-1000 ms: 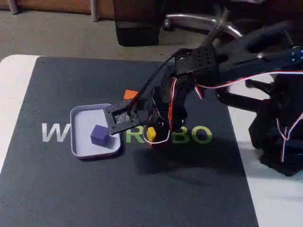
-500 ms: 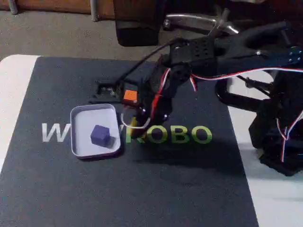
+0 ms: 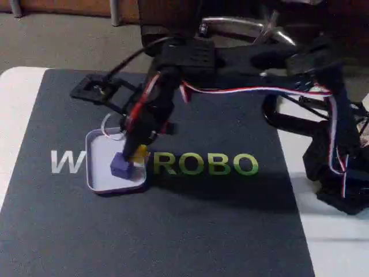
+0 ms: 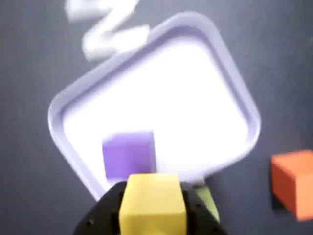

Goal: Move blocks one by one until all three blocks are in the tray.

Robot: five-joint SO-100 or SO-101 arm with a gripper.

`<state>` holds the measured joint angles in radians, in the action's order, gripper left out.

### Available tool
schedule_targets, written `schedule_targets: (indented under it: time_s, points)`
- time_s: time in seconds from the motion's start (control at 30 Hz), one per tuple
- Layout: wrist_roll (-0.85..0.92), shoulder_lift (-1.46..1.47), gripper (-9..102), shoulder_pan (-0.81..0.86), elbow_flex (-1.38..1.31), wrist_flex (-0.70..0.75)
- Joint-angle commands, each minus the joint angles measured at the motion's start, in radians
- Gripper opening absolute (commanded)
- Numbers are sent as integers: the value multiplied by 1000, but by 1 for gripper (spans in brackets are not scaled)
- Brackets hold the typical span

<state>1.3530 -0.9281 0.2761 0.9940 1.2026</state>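
My dark mat [image 3: 173,231] with ROBO lettering [image 3: 204,164] covers a white table [image 3: 17,109]. Beyond lies brownish carpet [image 3: 69,40]. A chrome chair base [image 3: 248,26] stands there.

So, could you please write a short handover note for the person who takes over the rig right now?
Gripper: shut on the yellow block, held at the tray's edge.
Tray: the purple block already lies inside it.
Orange block: on the dark mat, outside the tray.
Done: purple is in.
Left: release yellow into the tray, preferably clear of purple, then fetch orange.
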Motion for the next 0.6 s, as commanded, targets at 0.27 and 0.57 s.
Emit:
schedule_targets:
  time_s: [0.27, 0.57]
  points:
    - [-44, 72, -8, 9, -252, 60]
    - [77, 89, -8, -15, -252, 84]
